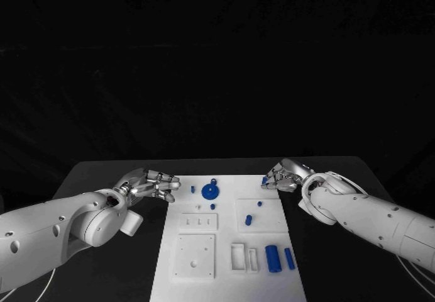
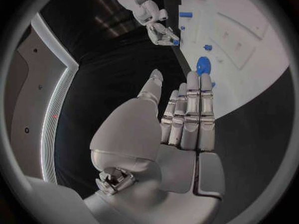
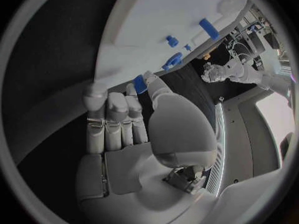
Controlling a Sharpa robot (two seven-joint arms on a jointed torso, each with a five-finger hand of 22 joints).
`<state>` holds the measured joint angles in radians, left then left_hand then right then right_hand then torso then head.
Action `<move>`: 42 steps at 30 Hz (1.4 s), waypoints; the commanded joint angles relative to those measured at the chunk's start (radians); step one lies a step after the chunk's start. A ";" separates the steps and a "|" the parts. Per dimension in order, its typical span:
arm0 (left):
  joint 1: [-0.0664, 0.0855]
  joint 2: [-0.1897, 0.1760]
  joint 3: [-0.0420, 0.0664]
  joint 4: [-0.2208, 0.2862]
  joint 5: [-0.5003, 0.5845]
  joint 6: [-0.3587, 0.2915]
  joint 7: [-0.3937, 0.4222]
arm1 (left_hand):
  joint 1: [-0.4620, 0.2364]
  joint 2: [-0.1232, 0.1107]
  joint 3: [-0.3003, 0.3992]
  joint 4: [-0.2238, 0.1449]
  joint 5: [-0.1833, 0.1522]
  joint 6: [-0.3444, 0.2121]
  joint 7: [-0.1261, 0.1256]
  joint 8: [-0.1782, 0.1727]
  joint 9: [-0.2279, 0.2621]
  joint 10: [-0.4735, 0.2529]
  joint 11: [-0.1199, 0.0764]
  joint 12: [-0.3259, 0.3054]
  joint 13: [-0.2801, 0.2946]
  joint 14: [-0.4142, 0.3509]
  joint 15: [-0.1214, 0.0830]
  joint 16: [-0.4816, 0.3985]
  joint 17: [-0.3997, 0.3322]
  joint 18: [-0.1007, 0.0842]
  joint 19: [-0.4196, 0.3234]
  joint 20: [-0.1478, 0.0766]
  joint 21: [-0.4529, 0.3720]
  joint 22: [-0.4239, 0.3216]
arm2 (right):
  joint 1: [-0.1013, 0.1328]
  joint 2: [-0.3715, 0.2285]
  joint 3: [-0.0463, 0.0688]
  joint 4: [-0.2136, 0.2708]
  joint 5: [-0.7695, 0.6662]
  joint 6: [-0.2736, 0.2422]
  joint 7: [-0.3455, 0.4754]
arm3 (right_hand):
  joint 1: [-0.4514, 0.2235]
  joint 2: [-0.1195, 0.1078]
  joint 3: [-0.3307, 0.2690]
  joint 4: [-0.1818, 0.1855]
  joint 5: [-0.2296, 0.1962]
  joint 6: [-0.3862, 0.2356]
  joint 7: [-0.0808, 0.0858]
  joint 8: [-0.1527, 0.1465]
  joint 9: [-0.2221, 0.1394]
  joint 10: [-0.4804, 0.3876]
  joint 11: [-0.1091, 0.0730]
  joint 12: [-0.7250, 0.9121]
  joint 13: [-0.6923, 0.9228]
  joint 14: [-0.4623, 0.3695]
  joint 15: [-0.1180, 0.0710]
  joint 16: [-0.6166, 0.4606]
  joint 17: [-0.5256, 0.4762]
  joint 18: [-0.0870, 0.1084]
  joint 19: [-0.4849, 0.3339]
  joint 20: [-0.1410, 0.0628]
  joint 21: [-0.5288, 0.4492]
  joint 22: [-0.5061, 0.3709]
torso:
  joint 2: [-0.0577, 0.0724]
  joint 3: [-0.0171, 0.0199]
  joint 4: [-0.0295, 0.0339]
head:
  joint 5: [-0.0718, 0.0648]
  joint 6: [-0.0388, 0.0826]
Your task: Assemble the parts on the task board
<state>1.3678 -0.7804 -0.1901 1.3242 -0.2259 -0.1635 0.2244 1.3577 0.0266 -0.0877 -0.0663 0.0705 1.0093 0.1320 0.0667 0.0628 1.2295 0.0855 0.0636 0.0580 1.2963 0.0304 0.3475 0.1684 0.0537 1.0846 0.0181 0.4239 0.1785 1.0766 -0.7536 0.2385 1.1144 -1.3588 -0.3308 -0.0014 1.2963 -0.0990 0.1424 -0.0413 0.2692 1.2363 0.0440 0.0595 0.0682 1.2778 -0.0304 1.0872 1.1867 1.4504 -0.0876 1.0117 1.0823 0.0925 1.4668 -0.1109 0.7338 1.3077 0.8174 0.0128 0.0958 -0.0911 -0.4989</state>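
The white task board (image 1: pixel 227 251) lies in the middle of the black table. My right hand (image 1: pixel 286 176) hovers at the board's far right corner and pinches a small blue part (image 3: pixel 139 83) between thumb and a fingertip; the same part (image 1: pixel 266 181) pokes out toward the board. My left hand (image 1: pixel 154 184) hangs by the board's far left edge, fingers stretched out, thumb apart, holding nothing. Just beyond its fingertips (image 2: pixel 198 84) lies a round blue disc (image 2: pixel 203 64), (image 1: pixel 210 190). A small blue peg (image 1: pixel 193 188) stands beside the disc.
More blue parts sit on the board: a short peg (image 1: pixel 248 219), a tiny one (image 1: pixel 258 203), and two cylinders (image 1: pixel 272 258) near the front right. White raised blocks (image 1: pixel 198 222) and a slotted frame (image 1: pixel 239 257) occupy the board's near half.
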 commanded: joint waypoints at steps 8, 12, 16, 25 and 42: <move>0.066 0.042 0.004 -0.023 -0.052 0.037 -0.165 | -0.044 0.018 -0.019 0.059 0.027 0.022 -0.018 -0.001 0.003 0.161 -0.048 -0.001 0.005 0.027 -0.039 0.148 0.098 -0.020 0.009 -0.045 0.109 0.075 | 0.017 0.014 0.005 0.073 -0.056 0.026 -0.045 | -0.007 -0.001 -0.001 0.011 -0.003 0.007 0.002 0.003 0.000 0.002 -0.001 0.004 0.002 0.001 -0.007 0.002 0.002 -0.006 0.054 -0.004 0.002 0.003 | -0.012 -0.0010 -0.0036 | 0.014 0.006; 0.093 0.074 0.004 -0.047 -0.083 0.070 -0.227 | -0.069 0.021 -0.028 0.083 0.027 0.036 -0.029 -0.001 0.004 0.237 -0.069 0.003 0.010 0.045 -0.062 0.236 0.145 -0.026 0.018 -0.070 0.180 0.126 | 0.020 0.027 0.005 0.094 -0.068 0.038 -0.055 | -0.007 -0.002 0.001 0.014 -0.002 0.007 0.002 0.003 0.000 0.003 -0.001 0.004 0.002 0.001 -0.007 0.002 0.002 -0.006 0.054 -0.004 0.002 0.003 | -0.016 -0.0025 -0.0046 | 0.020 0.005; 0.113 0.106 0.003 -0.070 -0.105 0.121 -0.272 | -0.098 0.023 -0.033 0.097 0.045 0.049 -0.036 -0.002 0.005 0.275 -0.082 0.022 0.021 0.045 -0.076 0.316 0.184 -0.028 0.009 -0.085 0.248 0.177 | 0.021 0.040 0.005 0.110 -0.079 0.048 -0.066 | -0.010 -0.002 0.002 0.018 -0.001 0.007 0.002 0.003 0.000 0.002 -0.001 0.003 0.002 0.002 -0.008 0.001 0.003 -0.007 0.054 -0.004 0.003 0.003 | -0.019 -0.0030 -0.0060 | 0.024 0.002; 0.138 0.178 0.002 -0.118 -0.130 0.158 -0.341 | -0.110 0.023 -0.035 0.086 0.099 0.068 -0.046 -0.001 0.007 0.282 -0.105 0.150 0.067 0.046 -0.101 0.459 0.227 -0.023 -0.023 -0.108 0.381 0.286 | 0.022 0.067 0.004 0.143 -0.097 0.065 -0.089 | -0.012 -0.006 0.006 0.027 0.000 0.005 0.001 0.003 0.000 0.001 -0.001 0.003 0.003 0.002 -0.008 0.000 0.003 -0.006 0.054 -0.005 0.003 0.003 | -0.021 -0.0028 -0.0117 | 0.035 0.000; 0.152 0.279 -0.002 -0.156 -0.227 0.134 -0.518 | -0.181 -0.003 -0.028 0.136 0.022 0.084 -0.048 -0.001 0.007 0.278 -0.091 0.086 0.050 0.036 -0.087 0.416 0.170 -0.020 -0.039 -0.094 0.352 0.287 | 0.022 0.103 -0.002 0.181 -0.102 0.079 -0.108 | -0.013 -0.004 0.011 0.032 -0.004 0.001 0.003 0.003 0.000 -0.002 0.000 -0.001 0.001 0.001 -0.007 -0.004 0.002 -0.006 0.054 -0.004 0.001 0.002 | -0.021 -0.0016 -0.0104 | 0.045 -0.002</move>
<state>1.5157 -0.5064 -0.1922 1.1698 -0.4120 -0.0441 -0.2435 1.1838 0.0208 -0.1148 0.0678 0.0958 1.0887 0.0809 0.0667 0.0699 1.4654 -0.0126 0.1523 0.1089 1.3338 -0.0586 0.7653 0.3397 0.0383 1.0503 -0.0789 0.7778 0.4661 1.0982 -0.6525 0.2366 1.2912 -1.4474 -0.2704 -0.1014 1.2925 -0.1030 0.1533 -0.0136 0.2681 1.2373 0.0474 0.0585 0.0662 1.2778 -0.0303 1.0870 1.1891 1.4503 -0.0874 1.0117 1.0843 0.0924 1.4666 -0.1105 0.7338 1.3081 0.7958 0.0113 0.0854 -0.0460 -0.5006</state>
